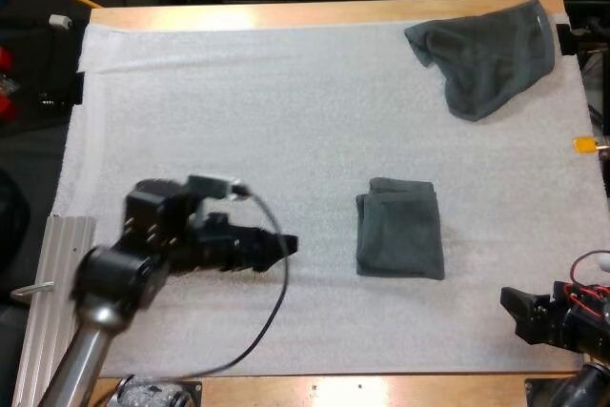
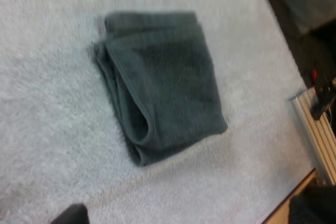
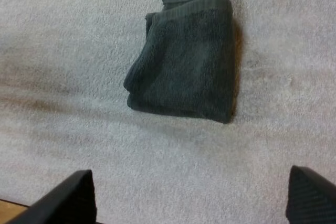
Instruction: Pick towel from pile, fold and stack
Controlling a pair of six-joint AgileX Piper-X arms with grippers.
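Left pincer (image 1: pixel 276 247) hovers at lower left, opening impossible to tell; right pincer (image 1: pixel 513 310), lower right, gapes wide and empty. Folded towel (image 1: pixel 400 229) lies centre-right, crumpled towel (image 1: pixel 486 54) upper right. Reaching past could snag and undo the fold.

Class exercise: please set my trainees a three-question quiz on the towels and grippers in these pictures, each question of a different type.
1. True or false: the folded towel touches the crumpled towel.
2. The right gripper is: A) open, B) shut on a towel, C) shut on nothing.
3. Fill in: both towels lie on the white ___.
Key: 1 false; 2 A; 3 mat.
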